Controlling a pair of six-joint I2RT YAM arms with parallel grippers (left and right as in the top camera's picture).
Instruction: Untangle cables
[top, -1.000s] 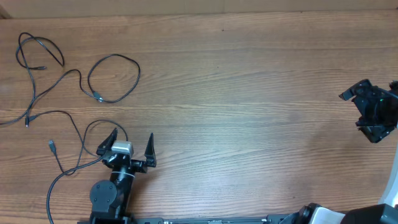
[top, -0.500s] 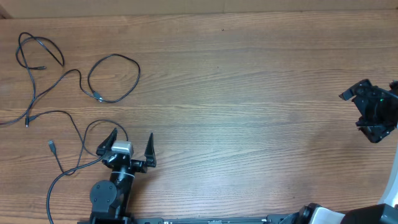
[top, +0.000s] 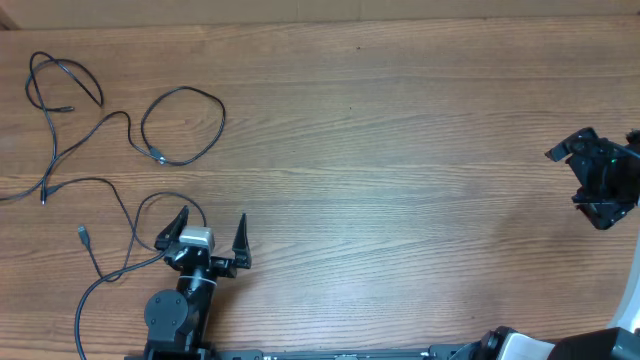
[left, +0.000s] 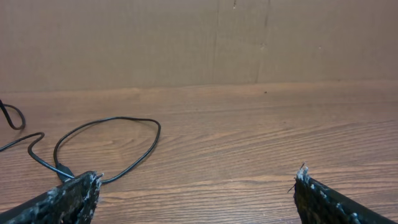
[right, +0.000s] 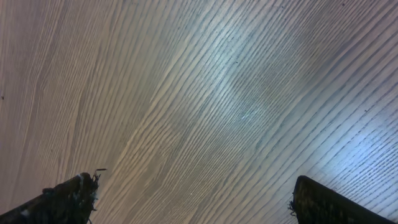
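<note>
Nothing had moved in the second before this moment, as far as I could see from above: both arms and every cord sat exactly where they had been.

The cables (top: 222, 115) lay in the upper left and left of the overhead frame, loose on the wooden counter (top: 400, 150). One ran from a small curl near the top left corner to a wide loop (left: 118, 119) further right. The other came in from the left edge, curled round just beside the left fingers (top: 241, 232), then trailed toward the bottom edge. A small plug (top: 82, 232) lay to the left of that arm. Near the left edge the two cords seemed to cross; I couldn't tell whether they were caught there.

The left fingers were spread apart with nothing between them. The right fingers (right: 323, 202), far off at the right edge, were spread wide and empty too, over bare wood.

To my eye the job had barely started: no cord was in hand, the loops were still there, and the cords were not yet laid apart.
</note>
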